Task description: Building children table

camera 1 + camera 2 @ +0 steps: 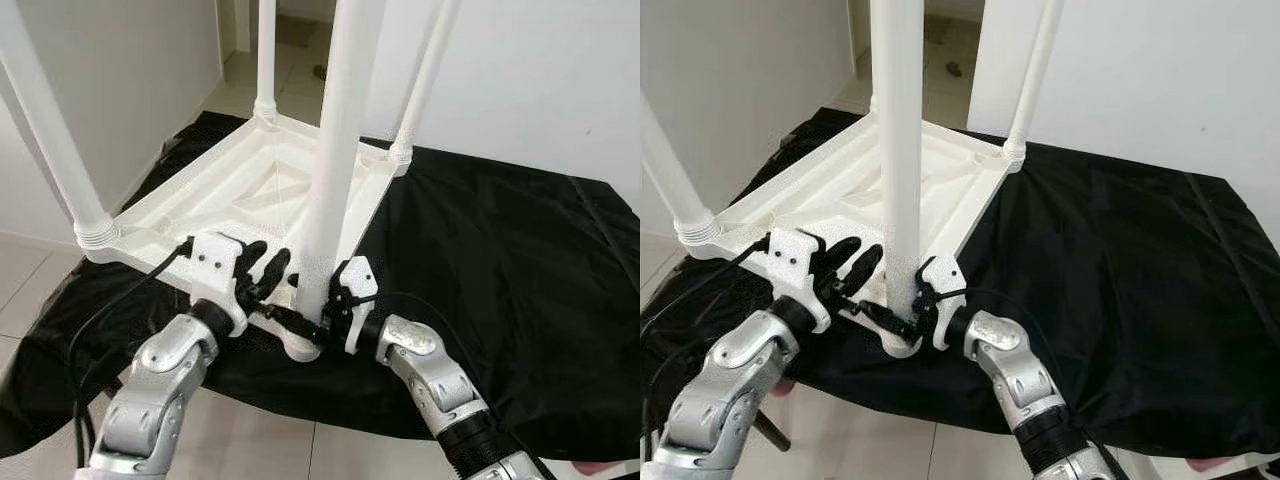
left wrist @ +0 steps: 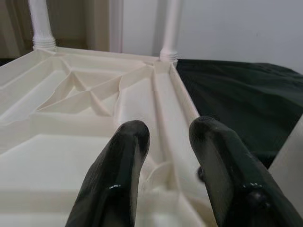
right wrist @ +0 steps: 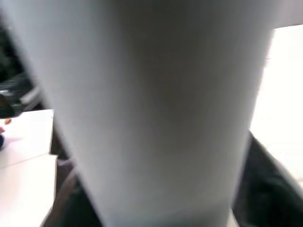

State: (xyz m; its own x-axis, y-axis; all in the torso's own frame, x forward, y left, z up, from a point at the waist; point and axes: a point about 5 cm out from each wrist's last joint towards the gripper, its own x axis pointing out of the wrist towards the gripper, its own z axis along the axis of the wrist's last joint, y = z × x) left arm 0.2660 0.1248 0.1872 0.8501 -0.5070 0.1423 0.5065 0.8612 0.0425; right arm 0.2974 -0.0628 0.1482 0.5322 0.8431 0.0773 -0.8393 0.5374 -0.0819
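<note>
White table (image 1: 250,185) — black cloth (image 1: 500,270) (plain)

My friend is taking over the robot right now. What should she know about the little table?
Right gripper: at the base of the near leg, fingers on either side of it, but grip unclear.
Left gripper: open, over the near edge of the upside-down tabletop, holding nothing.
Tabletop lies on the black cloth.
Done: three corner legs stand upright.
Left: the near leg stands in the fourth corner; whether it is fully seated is unclear, so check it, then flip the table.

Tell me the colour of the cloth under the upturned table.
Black; the cloth shows best in the left eye view.
</note>
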